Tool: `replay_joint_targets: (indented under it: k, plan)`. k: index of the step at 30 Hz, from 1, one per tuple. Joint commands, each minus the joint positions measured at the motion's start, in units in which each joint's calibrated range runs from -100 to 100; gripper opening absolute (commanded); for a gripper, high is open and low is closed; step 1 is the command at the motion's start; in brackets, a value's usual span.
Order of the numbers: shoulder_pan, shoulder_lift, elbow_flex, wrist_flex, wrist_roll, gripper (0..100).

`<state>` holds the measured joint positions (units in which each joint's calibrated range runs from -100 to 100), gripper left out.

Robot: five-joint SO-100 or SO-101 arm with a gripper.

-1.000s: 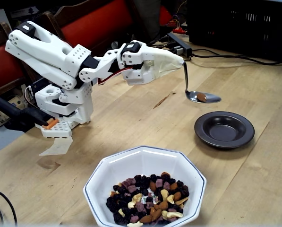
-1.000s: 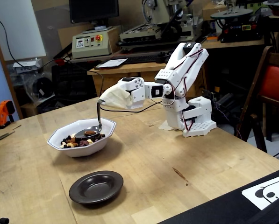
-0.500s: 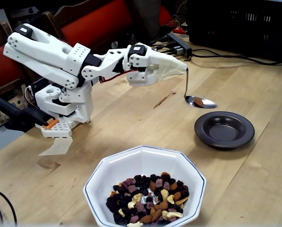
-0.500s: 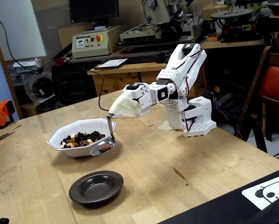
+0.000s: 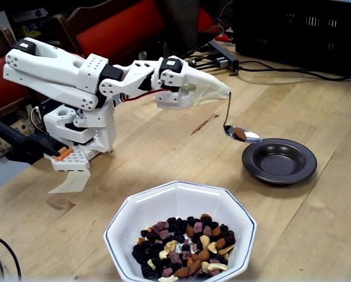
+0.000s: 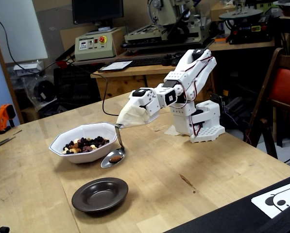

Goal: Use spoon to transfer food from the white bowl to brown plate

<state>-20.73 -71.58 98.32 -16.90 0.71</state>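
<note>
The white arm reaches out low over the wooden worktop (image 5: 163, 150), its claw (image 5: 219, 91) wrapped in a pale cloth-like cover, so that the jaws themselves are hidden; whether they are clenched or released cannot be told, although the spoon (image 5: 241, 134) hangs from the tip of the cover. In both fixed views the thin handle descends from the covered claw (image 6: 121, 122) and curves into the shiny oval bowl of the spoon (image 6: 113, 158), which is held roughly level above the worktop (image 6: 183, 165). A single brown piece, seemingly an almond, lies in the spoon's bowl; it is clear in both fixed views. The spoon is between the two dishes: just beside the rim of the brown plate (image 5: 279, 160) in one fixed view, and between the white bowl (image 6: 84, 143) and the brown plate (image 6: 100, 194) in the other, not touching either as far as can be seen. The brown plate appears empty. The white bowl (image 5: 163, 205), octagonal with a thin blue rim line, holds the remaining food (image 5: 184, 247): brown almonds, pale cashews and dark purple-black pieces, spread across the bottom of the bowl.
</note>
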Motion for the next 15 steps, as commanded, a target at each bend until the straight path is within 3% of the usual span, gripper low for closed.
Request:
replay_joint_targets:
  k: [1, 15]
  plan:
    - [-0.3, -0.4, -0.1, -0.2, 0.2, 2]
    - [-0.1, -0.4, -0.4, -0.7, 0.2, 2]
